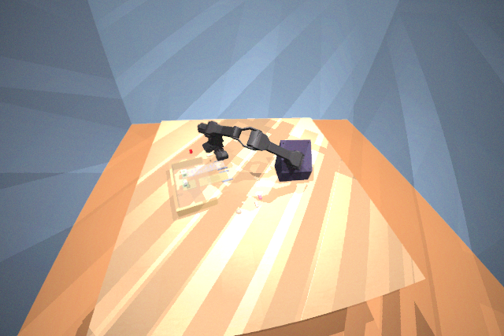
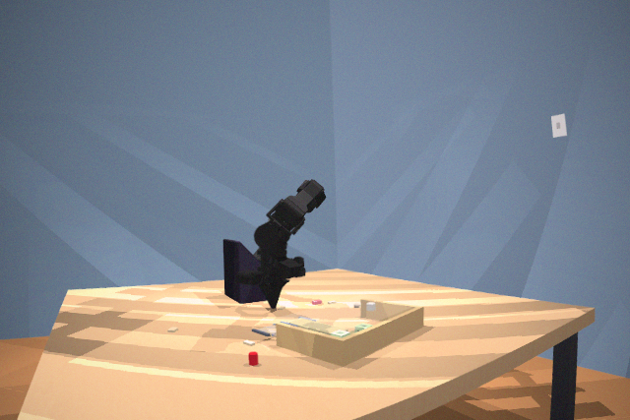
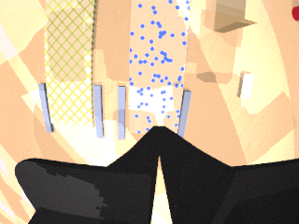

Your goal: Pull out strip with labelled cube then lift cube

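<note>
My gripper [image 2: 273, 308] [image 3: 159, 133] is shut and empty, its tips meeting over the near end of the blue-dotted strip [image 3: 158, 70] in the wrist view. A yellow cross-hatched strip [image 3: 70, 56] lies parallel to its left. Blue-grey rails [image 3: 45, 107] [image 3: 121, 112] flank the near ends of both strips. The strips' far parts are out of the wrist view, so I cannot tell there which is in one piece. Two cubes with green marks, one [image 1: 184, 174] [image 2: 340, 332] and another [image 1: 186, 184] [image 2: 363, 327], are inside the tray at the strips' far ends. Their labels are too small to read.
The low tan tray [image 1: 197, 206] [image 2: 384, 338] has walls around the far ends. A red cylinder [image 1: 190, 151] [image 2: 253, 358] and a small white block [image 2: 248, 341] [image 3: 246, 85] lie outside it. A pink piece [image 1: 259, 197] [image 2: 316, 302] lies farther off. The dark purple base [image 1: 294, 147] supports the arm.
</note>
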